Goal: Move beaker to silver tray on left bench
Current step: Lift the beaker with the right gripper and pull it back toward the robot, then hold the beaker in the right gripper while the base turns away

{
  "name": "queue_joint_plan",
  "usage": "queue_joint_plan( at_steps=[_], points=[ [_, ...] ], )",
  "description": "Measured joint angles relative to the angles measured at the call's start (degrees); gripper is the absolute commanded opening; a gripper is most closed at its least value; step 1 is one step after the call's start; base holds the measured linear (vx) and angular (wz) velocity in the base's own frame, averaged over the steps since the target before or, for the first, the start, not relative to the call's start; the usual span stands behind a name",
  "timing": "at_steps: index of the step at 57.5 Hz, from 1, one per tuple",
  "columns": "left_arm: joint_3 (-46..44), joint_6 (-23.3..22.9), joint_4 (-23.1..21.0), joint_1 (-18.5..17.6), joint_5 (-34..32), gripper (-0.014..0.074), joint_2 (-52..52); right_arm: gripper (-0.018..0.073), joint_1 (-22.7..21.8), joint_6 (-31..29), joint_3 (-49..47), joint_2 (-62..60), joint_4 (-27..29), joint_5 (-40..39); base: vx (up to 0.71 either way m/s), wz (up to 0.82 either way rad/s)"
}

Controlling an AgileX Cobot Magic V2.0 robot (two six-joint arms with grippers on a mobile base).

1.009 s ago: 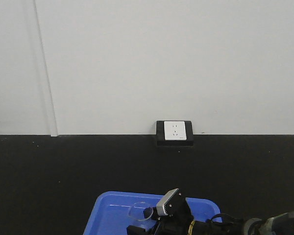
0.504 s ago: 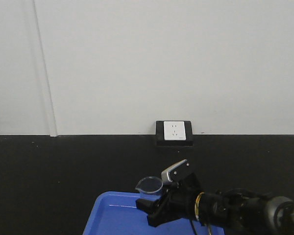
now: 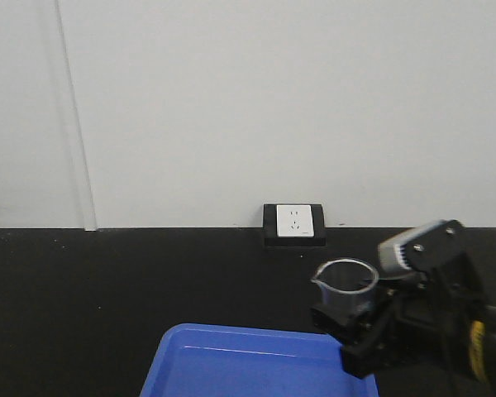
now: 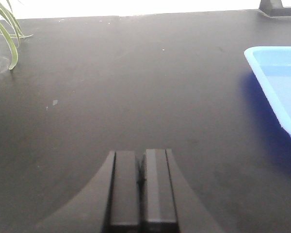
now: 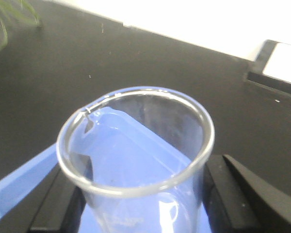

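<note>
Small clear glass beaker point(image 3: 345, 285) with a flared rim and pour spout is hanging upright in the air, clear of the matte black worktop point(image 3: 107, 289) and over the right end of the shallow blue plastic tray point(image 3: 231, 364). The right gripper point(image 3: 353, 329) is clamping it, with a black finger pressing each side of the glass wall below the rim in the right wrist view; the beaker is looking empty there. The left gripper point(image 4: 141, 191) is hovering low over bare worktop beside the blue tray, its fingers point(image 4: 123, 189) lying pressed together with nothing between them. So the pick-up is looking done. The shallow grey metal tray is not showing in any view, so the whole carry to it, the lowering and the release are, I judge, remaining to be done.
</note>
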Motion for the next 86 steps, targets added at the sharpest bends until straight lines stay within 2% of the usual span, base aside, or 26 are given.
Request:
queue_joint_plan(
  at_steps=[9, 16, 30, 86],
  points=[
    [0.0, 0.0, 0.0, 0.0, 0.0, 0.0001, 0.0, -0.0008, -3.12, 2.02, 9.39, -13.44, -0.79, 3.15, 0.0, 0.0],
    [0.0, 0.0, 0.0, 0.0, 0.0, 0.0001, 0.0, -0.0008, -3.82, 2.08, 14.6, -20.82, -0.79, 6.61, 0.0, 0.0],
    [0.0, 0.0, 0.0, 0.0, 0.0, 0.0001, 0.0, -0.0008, -3.96, 1.76, 18.85, -30.16, -0.79, 8.02, 0.0, 0.0],
    [0.0, 0.0, 0.0, 0.0, 0.0, 0.0001, 0.0, -0.0008, -3.96, 1.6, 19.48, -32.25, -0.74, 8.09, -0.01, 0.0]
  ],
)
